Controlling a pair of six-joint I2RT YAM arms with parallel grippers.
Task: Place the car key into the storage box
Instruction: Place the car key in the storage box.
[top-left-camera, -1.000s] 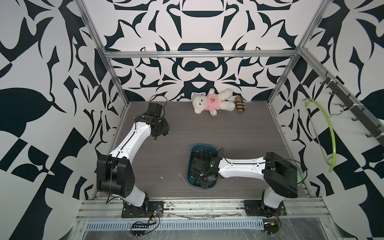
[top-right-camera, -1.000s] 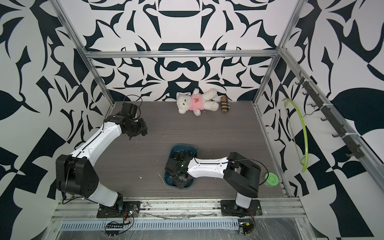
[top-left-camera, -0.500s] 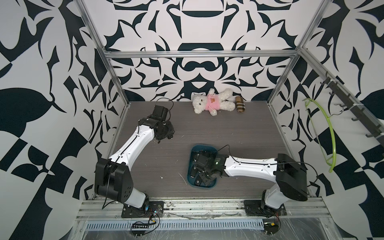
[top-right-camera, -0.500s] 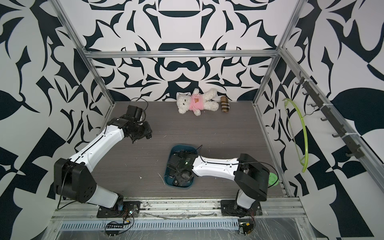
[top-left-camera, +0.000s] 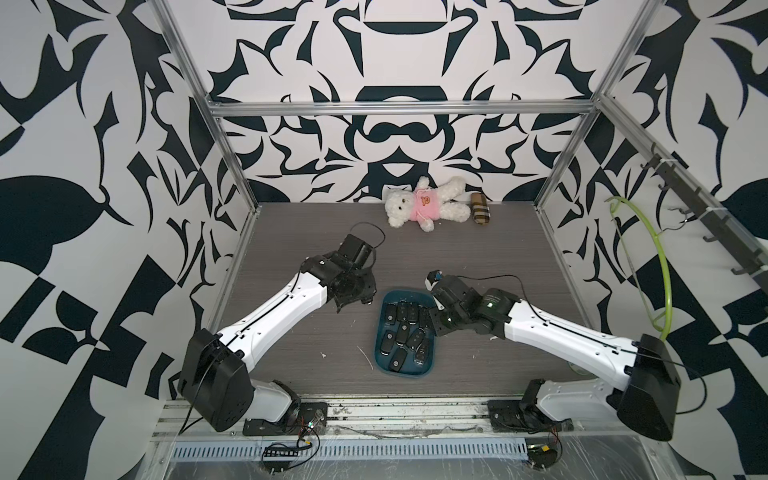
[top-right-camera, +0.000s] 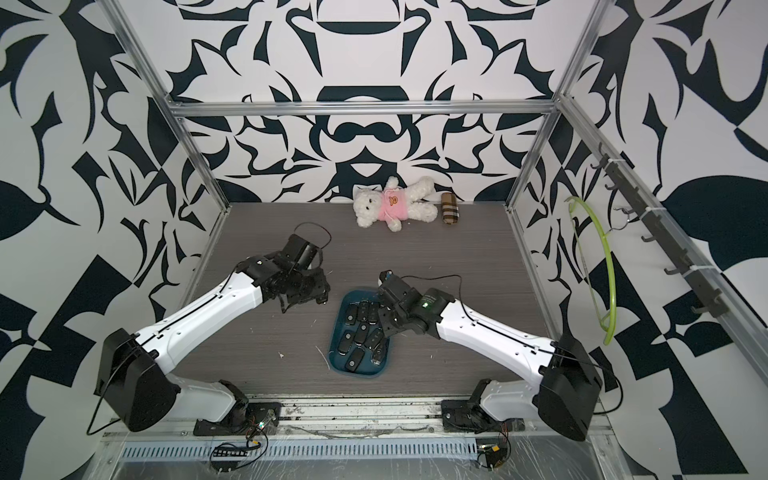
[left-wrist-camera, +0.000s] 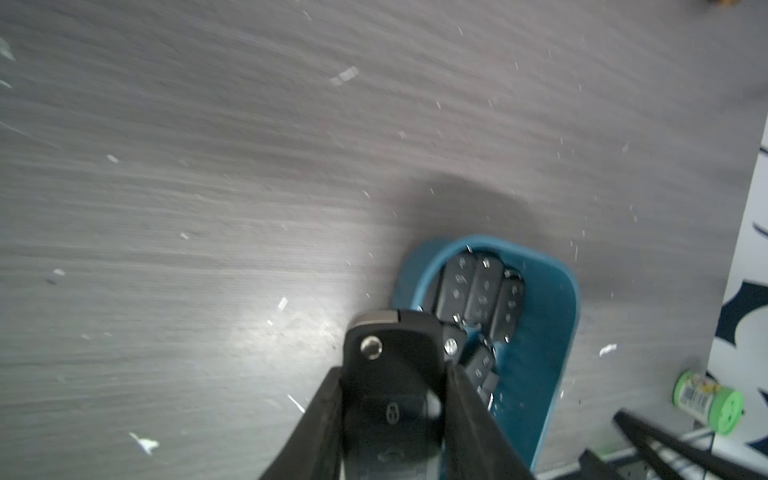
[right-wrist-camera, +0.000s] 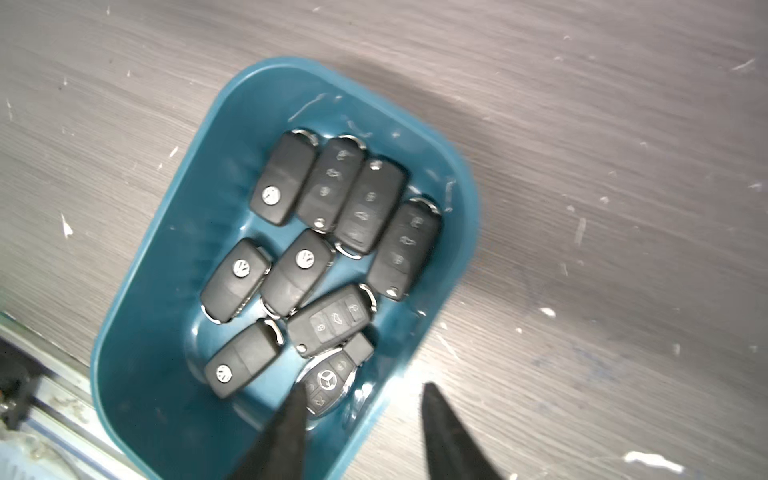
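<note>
left gripper (left-wrist-camera: 395, 370): clamped on car key (left-wrist-camera: 390, 345), lower centre
right gripper (right-wrist-camera: 362, 392): jaws apart, holds nothing, over storage box (right-wrist-camera: 158, 232) rim

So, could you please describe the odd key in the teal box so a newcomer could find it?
Find the teal storage box on the grey table. Look in the box's corner by the right gripper. That key alone has a chrome rim and a three-pointed star; its neighbours are mostly black.

A teddy bear (top-left-camera: 424, 209) is laid at the upper centre of the worktop (top-left-camera: 498, 257), a plaid pouch (top-left-camera: 481, 209) just beside it; a green hanger (top-left-camera: 663, 270) is hung at the right.
</note>
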